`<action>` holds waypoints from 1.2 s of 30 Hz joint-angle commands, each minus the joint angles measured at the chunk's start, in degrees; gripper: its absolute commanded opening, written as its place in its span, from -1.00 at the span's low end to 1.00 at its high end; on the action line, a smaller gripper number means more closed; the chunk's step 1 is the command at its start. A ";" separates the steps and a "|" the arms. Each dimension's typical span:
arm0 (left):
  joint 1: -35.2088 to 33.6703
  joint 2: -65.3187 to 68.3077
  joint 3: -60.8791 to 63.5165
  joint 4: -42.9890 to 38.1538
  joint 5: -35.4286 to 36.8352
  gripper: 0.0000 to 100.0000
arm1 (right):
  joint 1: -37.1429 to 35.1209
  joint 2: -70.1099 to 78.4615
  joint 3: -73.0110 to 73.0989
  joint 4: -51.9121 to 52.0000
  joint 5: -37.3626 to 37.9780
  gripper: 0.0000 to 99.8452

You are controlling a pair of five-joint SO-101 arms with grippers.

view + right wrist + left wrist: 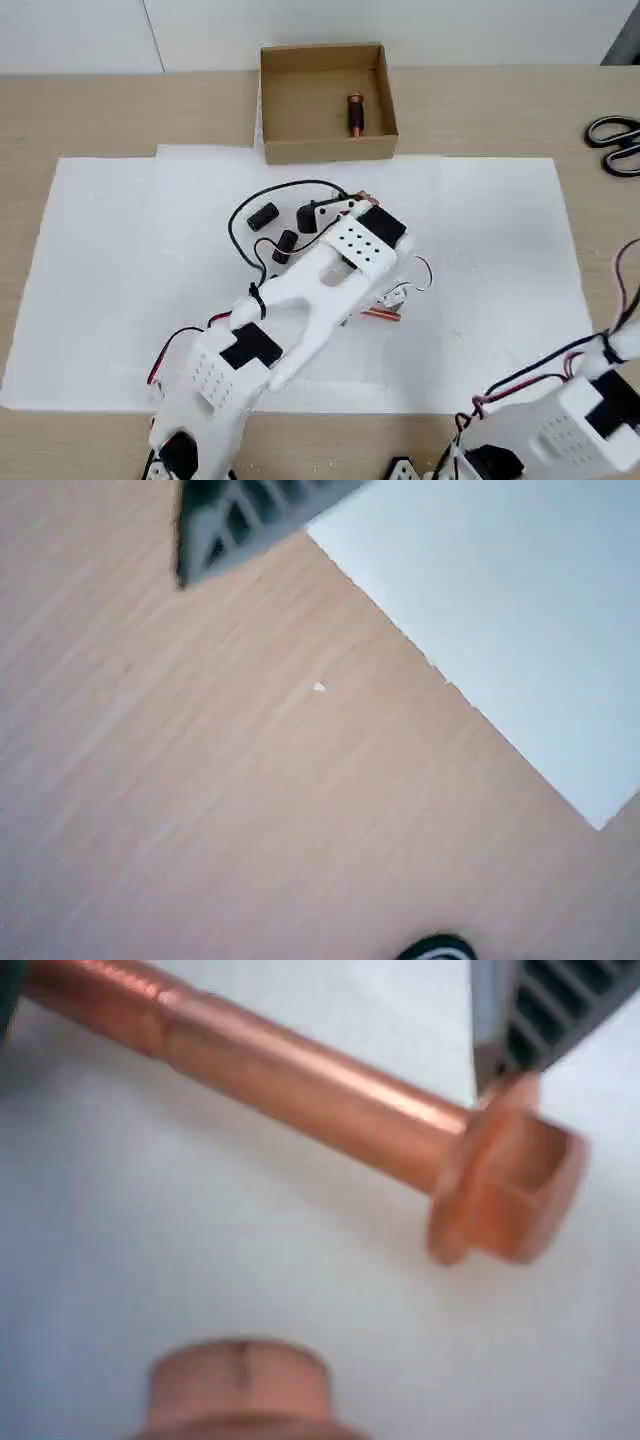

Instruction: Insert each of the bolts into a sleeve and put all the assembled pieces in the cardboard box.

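Observation:
A copper bolt (330, 1090) lies on the white paper between the fingers of my left gripper (345, 208), which is open. One ribbed fingertip (525, 1020) touches its flanged hex head (510, 1195). A second bolt's head (240, 1385) sits close by. Three black sleeves (262, 216) (285, 246) (305, 218) lie just left of the gripper. Another bolt (381, 314) rests beside the left arm. The cardboard box (275, 105) at the back holds one assembled piece (355, 113). My right gripper (240, 520) hangs over bare wood near the paper's corner.
A large white paper sheet (500, 260) covers the table's middle. Black scissors (615, 143) lie at the far right edge. The right arm (570, 420) sits at the front right with loose cables. A dark object (435, 948) shows below the right gripper.

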State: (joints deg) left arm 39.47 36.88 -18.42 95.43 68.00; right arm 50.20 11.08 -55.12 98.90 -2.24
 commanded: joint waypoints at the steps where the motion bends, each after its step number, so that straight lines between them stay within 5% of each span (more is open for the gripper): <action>1: 0.09 1.14 -0.22 -0.26 0.09 -0.42 | -0.57 -1.10 0.09 0.48 0.18 -0.69; 5: 0.35 1.14 -0.31 -0.18 0.26 -0.54 | -0.57 -1.10 0.09 0.48 0.18 -0.69; 11: 0.88 1.32 -3.65 2.99 0.26 -0.99 | -0.66 -1.10 0.09 0.48 0.18 -0.69; 23: 2.64 1.14 -5.93 4.31 -0.26 -0.98 | -0.66 -1.10 0.09 0.48 0.18 -0.69; 31: 3.34 -2.37 -11.21 5.10 -15.12 -0.98 | -0.66 -1.10 0.09 0.40 0.18 -0.69; 36: 0.00 -8.00 -11.21 5.01 -32.18 -0.98 | -0.66 -1.10 0.09 0.40 0.18 -0.69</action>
State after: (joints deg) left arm 41.41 35.65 -27.12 99.21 45.14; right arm 50.11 11.08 -55.12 98.90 -2.24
